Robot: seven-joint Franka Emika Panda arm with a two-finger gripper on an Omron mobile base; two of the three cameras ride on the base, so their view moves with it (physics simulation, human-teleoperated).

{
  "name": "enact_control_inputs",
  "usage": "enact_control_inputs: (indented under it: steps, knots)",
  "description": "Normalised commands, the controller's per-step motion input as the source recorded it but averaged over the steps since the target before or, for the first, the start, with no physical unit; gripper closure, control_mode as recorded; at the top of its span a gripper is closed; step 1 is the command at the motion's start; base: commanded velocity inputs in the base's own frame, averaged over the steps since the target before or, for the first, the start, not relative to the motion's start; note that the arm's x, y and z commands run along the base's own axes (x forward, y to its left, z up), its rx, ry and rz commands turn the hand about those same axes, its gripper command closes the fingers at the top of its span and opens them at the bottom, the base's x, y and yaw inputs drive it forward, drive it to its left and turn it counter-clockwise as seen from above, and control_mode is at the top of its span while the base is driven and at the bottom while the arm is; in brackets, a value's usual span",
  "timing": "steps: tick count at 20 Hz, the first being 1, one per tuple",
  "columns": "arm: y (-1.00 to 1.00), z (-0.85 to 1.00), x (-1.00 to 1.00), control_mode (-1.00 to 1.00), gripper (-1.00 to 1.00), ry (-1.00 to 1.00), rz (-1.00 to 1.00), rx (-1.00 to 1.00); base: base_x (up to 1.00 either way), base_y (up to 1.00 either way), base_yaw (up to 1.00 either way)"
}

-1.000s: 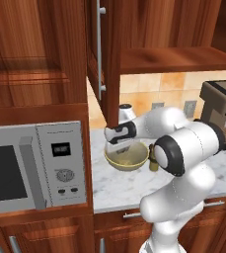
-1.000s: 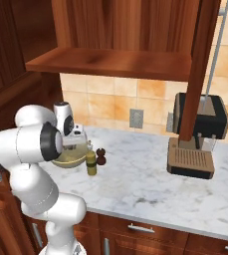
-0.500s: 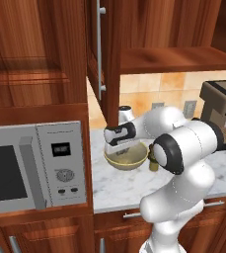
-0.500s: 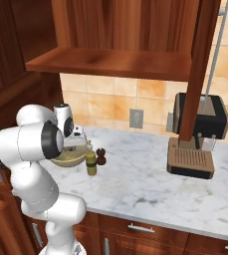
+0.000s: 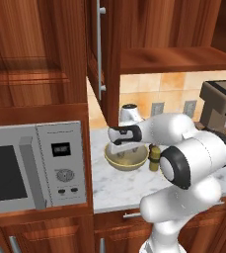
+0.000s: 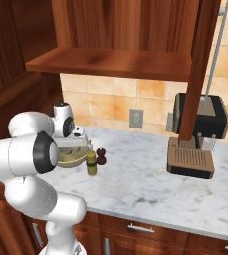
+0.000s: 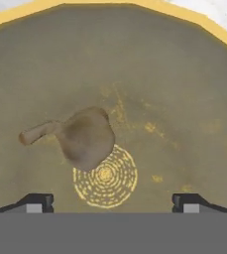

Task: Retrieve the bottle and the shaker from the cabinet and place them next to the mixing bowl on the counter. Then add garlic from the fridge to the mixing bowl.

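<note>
The mixing bowl point(image 5: 127, 160) point(image 6: 68, 157) stands on the marble counter, its yellow rim point(image 7: 110, 5) framing the hand view. A brown garlic bulb point(image 7: 85, 138) with a short stem lies on the bowl's floor, free of the fingers. My gripper point(image 7: 112, 202) point(image 5: 121, 147) hangs straight down over the bowl and is open, its tips wide apart on either side of the garlic. Right of the bowl stand the olive-yellow bottle point(image 5: 154, 158) point(image 6: 91, 163) and the small dark shaker point(image 6: 101, 157), both upright.
A microwave point(image 5: 30, 168) sits left of the bowl. The cabinet door point(image 5: 102, 59) hangs open above the counter, left of the wooden shelf point(image 6: 115, 62). A coffee machine point(image 6: 197, 137) stands at the right of the counter, with bare marble point(image 6: 145, 184) in between.
The jaws have opened over the bowl and the garlic now lies loose inside it. The arm has hardly moved.
</note>
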Motion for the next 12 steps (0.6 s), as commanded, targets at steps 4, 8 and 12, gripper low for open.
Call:
enact_control_inputs:
  steps: [4, 8, 12]
  knots:
    - [-0.24, 0.68, -0.02, -1.0, -1.0, -0.01, -0.1, 0.0, 0.0, 0.0, 0.0]
    - [-0.12, 0.81, 0.0, -1.0, -1.0, -0.02, -0.11, 0.01, 0.0, 0.0, 0.0]
    - [-0.19, 0.69, -0.33, -1.0, -1.0, -0.05, -0.11, 0.03, 0.0, 0.0, 0.0]
